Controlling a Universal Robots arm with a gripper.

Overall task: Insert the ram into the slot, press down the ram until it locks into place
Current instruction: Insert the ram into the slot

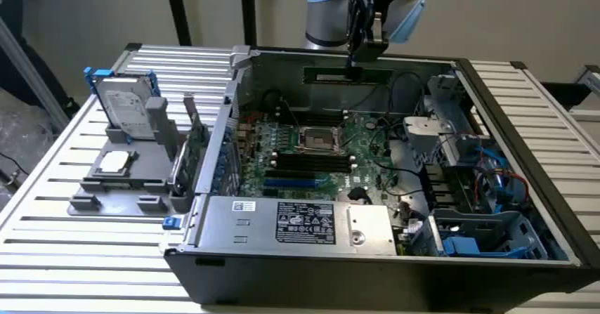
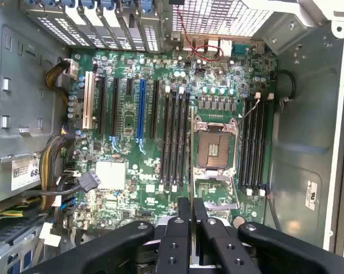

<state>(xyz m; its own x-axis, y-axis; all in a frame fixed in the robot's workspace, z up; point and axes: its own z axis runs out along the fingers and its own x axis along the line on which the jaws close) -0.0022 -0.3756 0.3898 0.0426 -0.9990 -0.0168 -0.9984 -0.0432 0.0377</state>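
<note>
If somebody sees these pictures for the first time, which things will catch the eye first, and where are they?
The open computer case fills the middle of the slatted table, with its green motherboard and the empty CPU socket exposed. Above its far side, the gripper holds the ram level over the board. On the exterior view's left, a hard drive stands upright in a grey holder.

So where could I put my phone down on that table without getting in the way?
The slatted table is bare in front of the gray tray, at the exterior view's left, and along the strip right of the computer case. Inside the case it is crowded: circuit board, cables, drive cage, and the gripper holding a memory stick above.
</note>
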